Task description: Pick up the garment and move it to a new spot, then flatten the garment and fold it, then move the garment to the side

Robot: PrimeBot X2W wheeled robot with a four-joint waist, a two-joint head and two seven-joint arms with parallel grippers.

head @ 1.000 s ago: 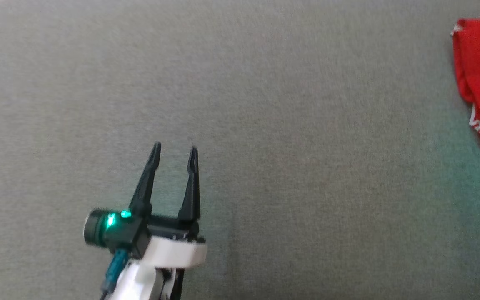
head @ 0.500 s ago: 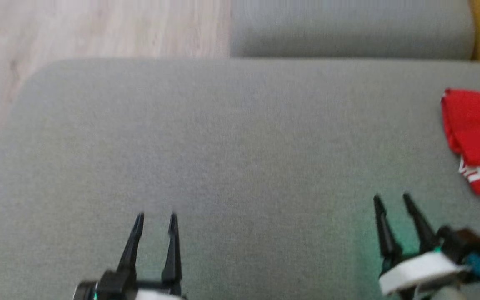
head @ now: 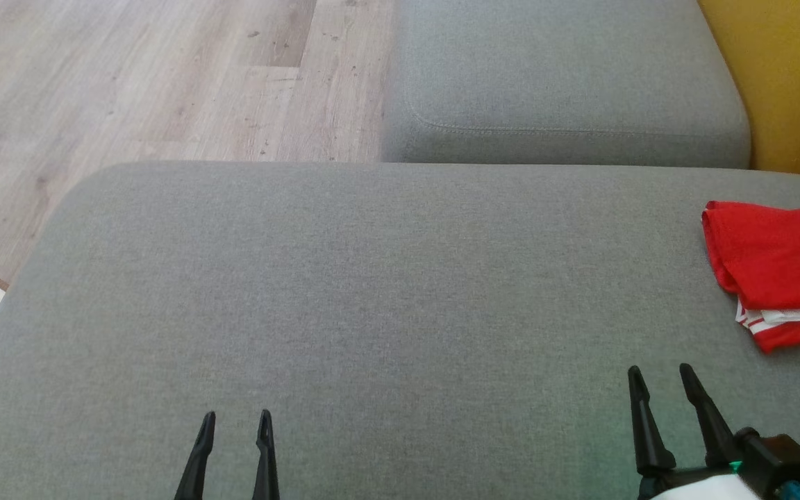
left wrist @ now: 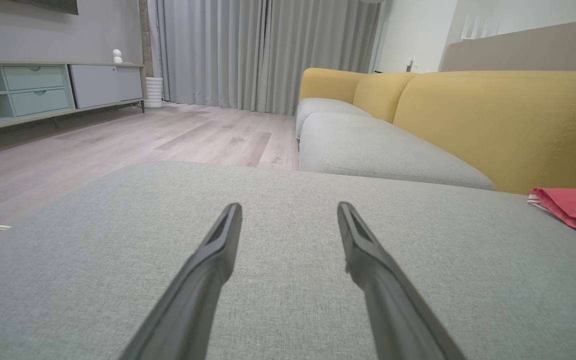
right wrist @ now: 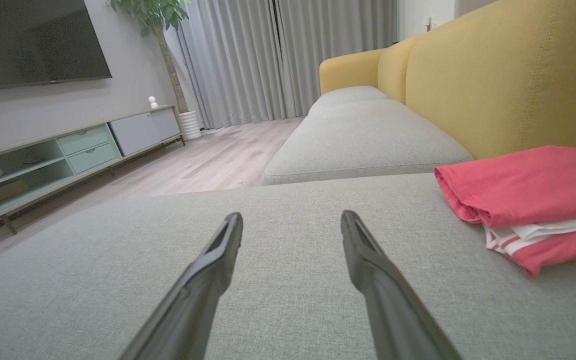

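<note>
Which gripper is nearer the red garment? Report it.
Right. The right gripper sits just short of the red garment, apart from it; the left gripper is far to its left.

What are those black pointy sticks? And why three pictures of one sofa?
They are a robot's fingers. Each of its two arms ends in a pincer called a gripper. One picture is from a camera on its head, looking down: the left gripper and the right gripper are both open, holding nothing. The other two are from cameras on its wrists, looking along the fingers. On the grey sofa cushion lies a folded red garment with white stripes, over on the robot's right.
</note>
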